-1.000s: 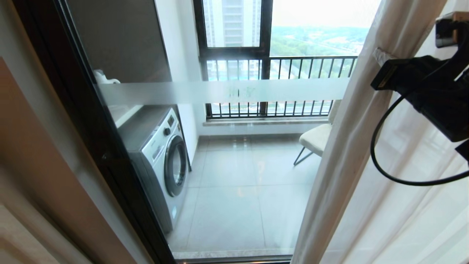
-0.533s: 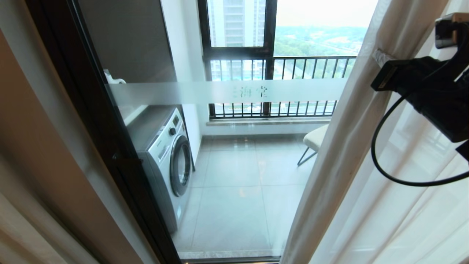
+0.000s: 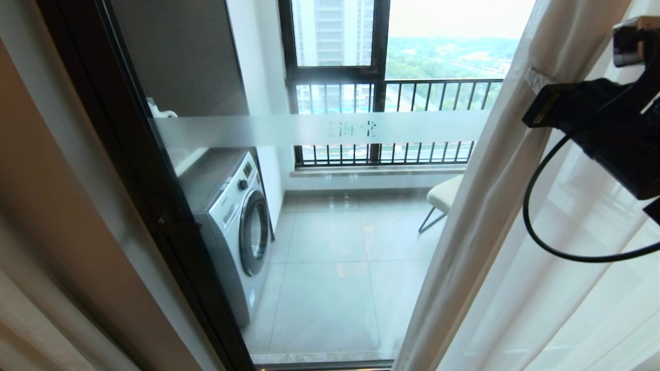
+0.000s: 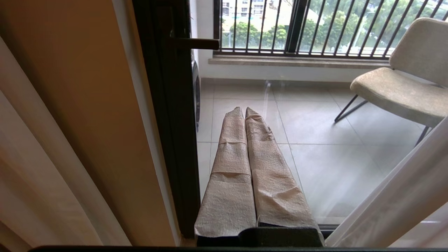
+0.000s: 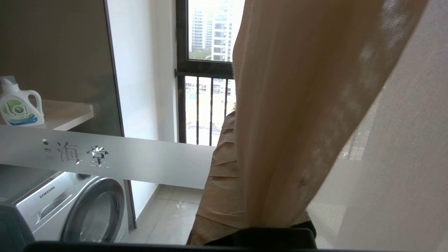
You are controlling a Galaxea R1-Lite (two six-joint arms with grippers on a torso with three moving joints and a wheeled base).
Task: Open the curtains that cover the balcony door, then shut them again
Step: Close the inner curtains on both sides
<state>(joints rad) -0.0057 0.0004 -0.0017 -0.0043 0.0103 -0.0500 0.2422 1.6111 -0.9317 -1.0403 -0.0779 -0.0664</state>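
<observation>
Far left: beige drape [image 3: 46,216] bunched against the wall, beside the black frame of the balcony door [image 3: 154,206]. Left gripper [image 4: 243,112] low before the glass, fingers [image 4: 231,168] pressed together, holding nothing. Behind the glass: washing machine [image 3: 232,226], frosted band [image 3: 319,129], barred railing [image 3: 392,95], a chair [image 3: 446,196]. Right side: the curtains [image 3: 490,216] hang over the door's right part. Right gripper [image 5: 224,164] raised at the drape's edge, clamped shut on the fabric fold.
</observation>
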